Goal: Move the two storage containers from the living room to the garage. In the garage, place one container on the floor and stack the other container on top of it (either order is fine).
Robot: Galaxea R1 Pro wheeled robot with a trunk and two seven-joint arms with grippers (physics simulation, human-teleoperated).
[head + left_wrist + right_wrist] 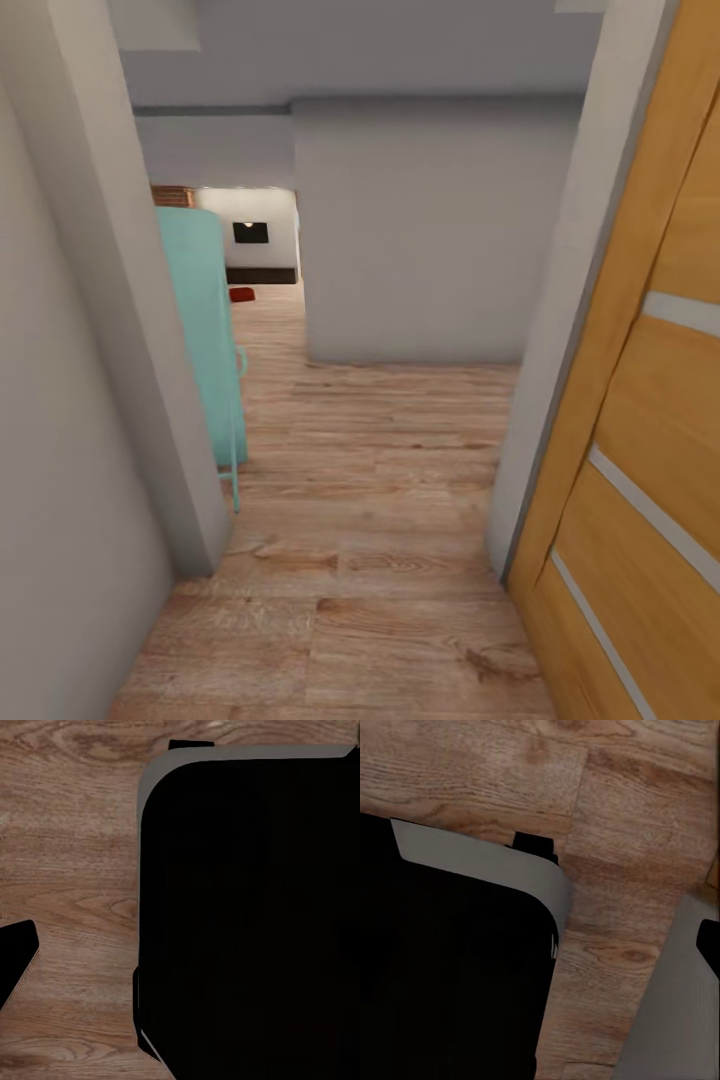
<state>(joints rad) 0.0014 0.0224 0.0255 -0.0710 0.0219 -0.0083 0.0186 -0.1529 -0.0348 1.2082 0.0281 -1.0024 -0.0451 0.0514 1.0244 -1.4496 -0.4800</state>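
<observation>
Far down the hallway, on the light wood plank floor of the living room, lies a small orange-red shape [242,294] that looks like one storage container; it is too small to make out clearly. In the left wrist view a dark fingertip [16,958] juts in at the picture's edge over the wood floor. In the right wrist view a dark fingertip [709,946] shows at the edge beside a grey wall. Nothing lies between the fingers in either wrist view.
I look through a doorway: grey wall [70,400] on the left, a wooden door [650,420] on the right. A teal ironing board stands along the left of the hallway. A grey wall block [420,230] faces me. Brick [170,195] and a dark screen [250,232] lie beyond. The robot's black base [255,915] hangs over the planks.
</observation>
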